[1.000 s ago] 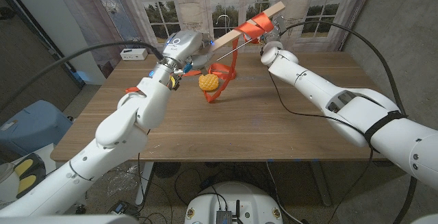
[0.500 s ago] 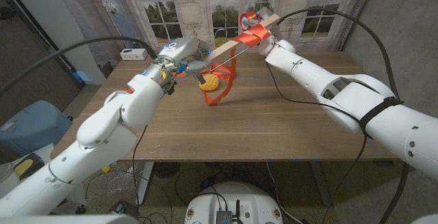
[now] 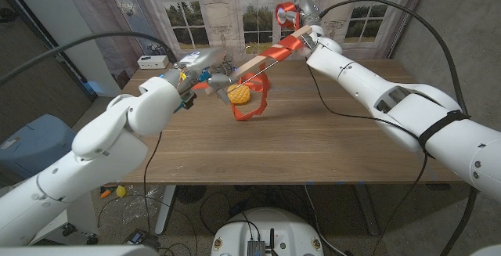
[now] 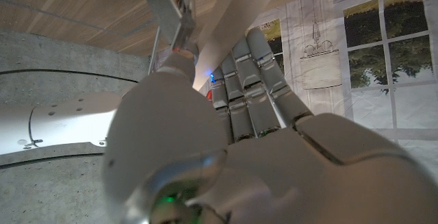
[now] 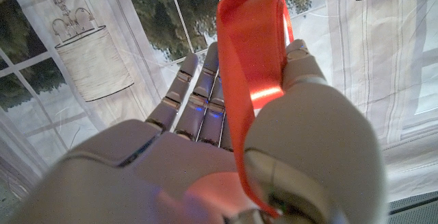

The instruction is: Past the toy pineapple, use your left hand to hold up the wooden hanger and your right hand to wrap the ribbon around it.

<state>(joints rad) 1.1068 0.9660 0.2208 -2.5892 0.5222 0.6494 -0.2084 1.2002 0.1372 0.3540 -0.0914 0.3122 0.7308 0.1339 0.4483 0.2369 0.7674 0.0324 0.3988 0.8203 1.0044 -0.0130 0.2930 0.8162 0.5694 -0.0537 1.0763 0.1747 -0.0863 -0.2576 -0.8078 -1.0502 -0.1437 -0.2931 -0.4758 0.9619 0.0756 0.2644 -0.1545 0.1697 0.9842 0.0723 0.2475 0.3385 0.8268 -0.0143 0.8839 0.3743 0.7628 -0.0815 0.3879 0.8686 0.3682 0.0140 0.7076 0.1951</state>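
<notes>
At upper left of the head view a white box (image 3: 153,62) sits on the desk (image 3: 313,142). The left hand (image 3: 210,71) grasps the hanger (image 3: 254,62), tilted above the pineapple (image 3: 239,94) at centre. Upper right, the right hand (image 3: 307,17) grasps the ribbon (image 3: 283,43) wound round it.

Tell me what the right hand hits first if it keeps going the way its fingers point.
Probably nothing close: the right hand, holding the ribbon, points at the window backdrop. That comes first, though depth is unclear.
</notes>
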